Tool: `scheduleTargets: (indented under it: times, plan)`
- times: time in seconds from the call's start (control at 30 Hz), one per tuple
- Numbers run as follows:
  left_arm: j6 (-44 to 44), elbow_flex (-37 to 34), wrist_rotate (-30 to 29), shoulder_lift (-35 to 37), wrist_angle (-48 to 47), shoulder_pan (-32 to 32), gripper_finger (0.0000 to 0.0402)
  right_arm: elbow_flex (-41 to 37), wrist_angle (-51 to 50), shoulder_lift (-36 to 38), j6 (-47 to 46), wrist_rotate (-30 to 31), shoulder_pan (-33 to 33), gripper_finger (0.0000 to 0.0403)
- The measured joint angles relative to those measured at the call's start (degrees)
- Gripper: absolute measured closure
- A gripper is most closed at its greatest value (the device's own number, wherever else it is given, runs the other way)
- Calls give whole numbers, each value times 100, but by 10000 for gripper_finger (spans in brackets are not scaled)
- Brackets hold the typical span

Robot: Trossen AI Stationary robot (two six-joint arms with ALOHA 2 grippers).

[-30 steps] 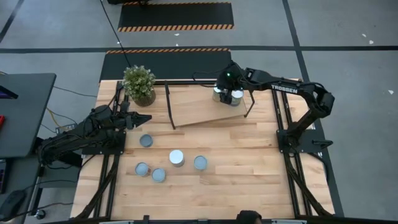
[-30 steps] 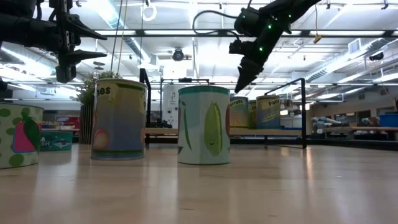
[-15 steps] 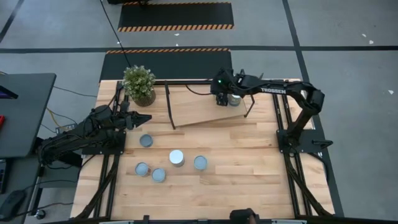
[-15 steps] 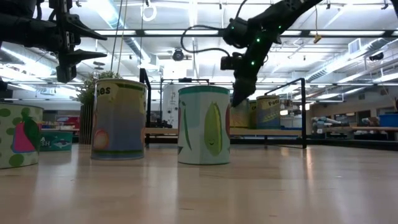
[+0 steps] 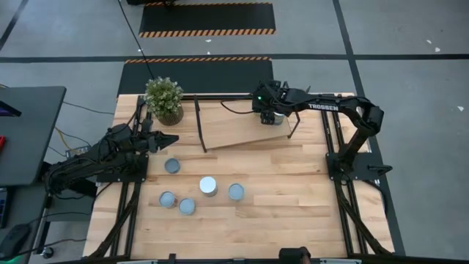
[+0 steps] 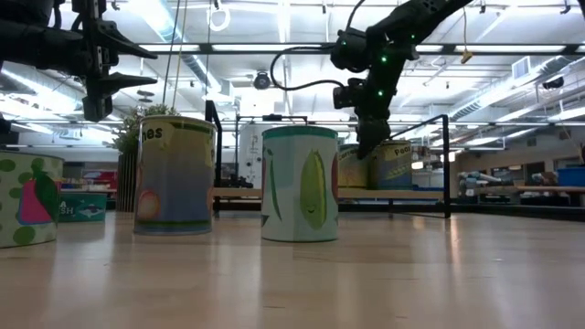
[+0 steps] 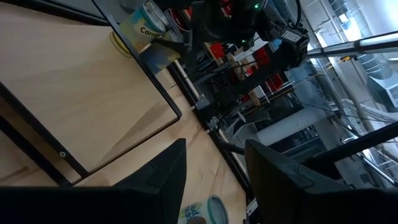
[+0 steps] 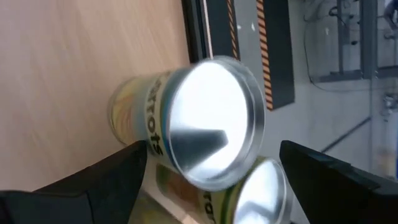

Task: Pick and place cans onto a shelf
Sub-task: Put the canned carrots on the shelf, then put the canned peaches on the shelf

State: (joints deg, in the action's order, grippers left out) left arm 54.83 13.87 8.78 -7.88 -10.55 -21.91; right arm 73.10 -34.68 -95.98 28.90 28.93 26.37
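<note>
Cans already on the shelf [image 5: 242, 126] sit right under the right gripper [image 5: 268, 116], its fingers spread wide astride one silvery top [image 8: 211, 121], gripping nothing. Lift straight up, judging by a neighbour touching it. Five more cans [image 5: 208, 185] wait at seven o'clock. Left gripper [image 5: 167, 138] hovers part-open, empty.

The right gripper [image 5: 270, 114] is hanging wide open near the worktop's far edge, its arm reaching inward from the right, while the left gripper [image 5: 170, 139] is waiting partly parted by the left edge.
</note>
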Motion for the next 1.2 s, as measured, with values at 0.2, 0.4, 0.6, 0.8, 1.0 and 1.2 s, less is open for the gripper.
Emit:
scheduleTargets:
  times: [0.2, 0.4, 0.6, 0.8, 1.0, 1.2]
  plan:
    - [0, 0, 0, 1, 0, 1, 232, 0, -155, 68, -185, 187, -51, 28]
    - [-4, 0, 0, 2, 2, 0, 232, 73, 124, 245, -155, 52, -336, 28]
    - [2, 0, -2, 0, 2, 0, 232, 138, 1495, 212, 225, -501, -386, 28]
    - [1, 0, -9, 0, 4, 1, 232, 101, 2103, -97, 320, -601, -105, 28]
    - [4, 0, -4, 0, 7, 0, 232, 94, 1887, -347, 544, -370, -83, 28]
    - [4, 0, -7, 0, 12, 0, 232, 96, 1780, -345, 542, -330, -61, 28]
